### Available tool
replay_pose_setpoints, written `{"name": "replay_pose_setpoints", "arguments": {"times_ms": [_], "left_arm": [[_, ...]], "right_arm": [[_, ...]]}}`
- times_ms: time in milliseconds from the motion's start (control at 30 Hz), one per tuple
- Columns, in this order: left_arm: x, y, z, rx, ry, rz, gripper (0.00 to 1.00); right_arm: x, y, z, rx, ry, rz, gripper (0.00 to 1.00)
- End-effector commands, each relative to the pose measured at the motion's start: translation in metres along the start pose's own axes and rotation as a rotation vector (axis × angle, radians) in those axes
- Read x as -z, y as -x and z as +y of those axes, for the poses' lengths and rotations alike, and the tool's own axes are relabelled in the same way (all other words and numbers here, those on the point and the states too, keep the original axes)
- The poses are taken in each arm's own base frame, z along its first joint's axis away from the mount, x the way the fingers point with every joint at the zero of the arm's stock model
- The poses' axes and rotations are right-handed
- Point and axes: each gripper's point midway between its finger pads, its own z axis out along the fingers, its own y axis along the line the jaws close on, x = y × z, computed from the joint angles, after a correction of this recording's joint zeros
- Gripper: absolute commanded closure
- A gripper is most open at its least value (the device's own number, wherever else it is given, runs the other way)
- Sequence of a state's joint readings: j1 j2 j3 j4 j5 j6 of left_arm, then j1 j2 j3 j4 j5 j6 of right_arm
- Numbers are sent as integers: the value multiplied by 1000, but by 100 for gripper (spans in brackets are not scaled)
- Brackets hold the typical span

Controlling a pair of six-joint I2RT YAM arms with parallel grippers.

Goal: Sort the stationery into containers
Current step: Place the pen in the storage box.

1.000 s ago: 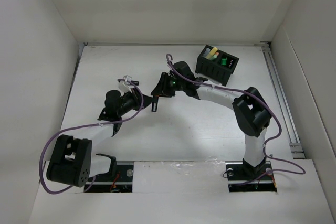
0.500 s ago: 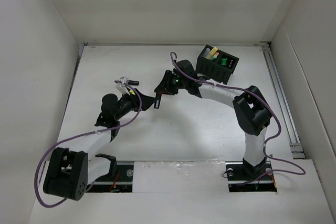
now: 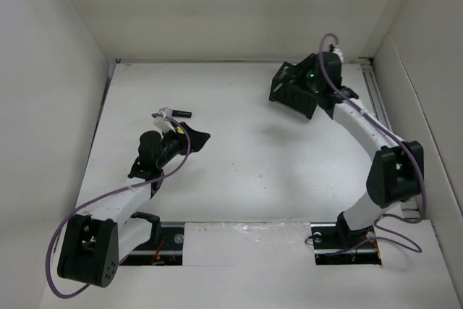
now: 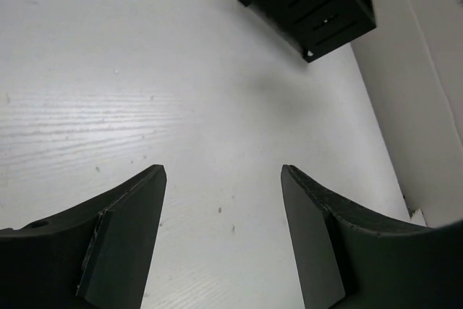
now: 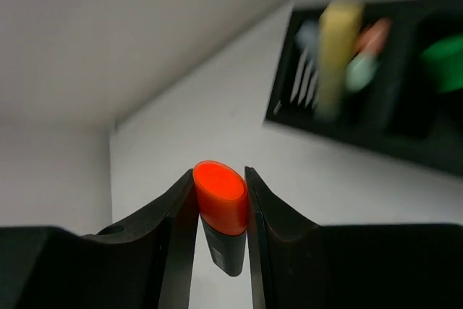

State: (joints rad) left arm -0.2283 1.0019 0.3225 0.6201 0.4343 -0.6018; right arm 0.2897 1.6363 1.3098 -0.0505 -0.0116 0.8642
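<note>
Right now our right claw (image 5: 218,173) is pinching an orange-capped marker (image 5: 219,197) by its upper end, cap toward the wrist camera, close to the black organiser (image 5: 347,117) at the far right of the tabletop (image 3: 253,171). We judge the drop to be the risky part. If we let go off-centre, the marker could strike a divider or the rim and fall outside. It could also knock the yellow pen (image 5: 336,48) or the green one (image 5: 443,56) already standing inside. The organiser looks blurred, so we cannot tell which compartment lies below. Our left claw (image 4: 223,170) is spread and holds nothing, just beside a black marker (image 3: 179,113) lying on the tabletop. Nothing stands between them.
</note>
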Motion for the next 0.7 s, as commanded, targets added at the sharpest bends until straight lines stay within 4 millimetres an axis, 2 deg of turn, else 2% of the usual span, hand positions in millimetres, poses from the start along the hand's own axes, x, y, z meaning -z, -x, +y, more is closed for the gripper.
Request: {"name": "replay_pose_setpoints", "arguments": {"times_ms": [0, 100, 167, 200, 300, 400, 467, 500, 533, 567, 600, 667], "left_arm": [[-7, 7, 4, -11, 36, 7, 39], [-10, 4, 6, -4, 39, 26, 39], [-11, 0, 12, 6, 62, 41, 39], [-12, 4, 9, 2, 55, 32, 40], [-13, 1, 10, 6, 54, 45, 41], [-13, 2, 14, 8, 78, 38, 41], [-14, 3, 14, 8, 78, 38, 41], [-14, 3, 14, -1, 78, 39, 41], [-14, 3, 18, 2, 95, 36, 41], [-14, 5, 20, 1, 109, 26, 42], [-13, 6, 26, 4, 145, 16, 42], [-11, 7, 30, 6, 173, 8, 43]], "right_arm": [[22, 95, -53, -32, -221, -355, 90], [40, 140, -88, -74, -326, -486, 90], [45, 160, -96, -77, -361, -544, 90], [45, 166, -104, -70, -404, -580, 89], [40, 182, -118, -12, -500, -608, 89], [29, 186, -124, 22, -548, -595, 89], [19, 176, -122, 59, -564, -578, 89], [20, 177, -117, 72, -565, -585, 89], [16, 172, -122, 79, -589, -587, 89], [13, 169, -117, 93, -589, -585, 89], [8, 165, -125, 97, -608, -578, 89], [2, 156, -114, 118, -595, -565, 88]]}}
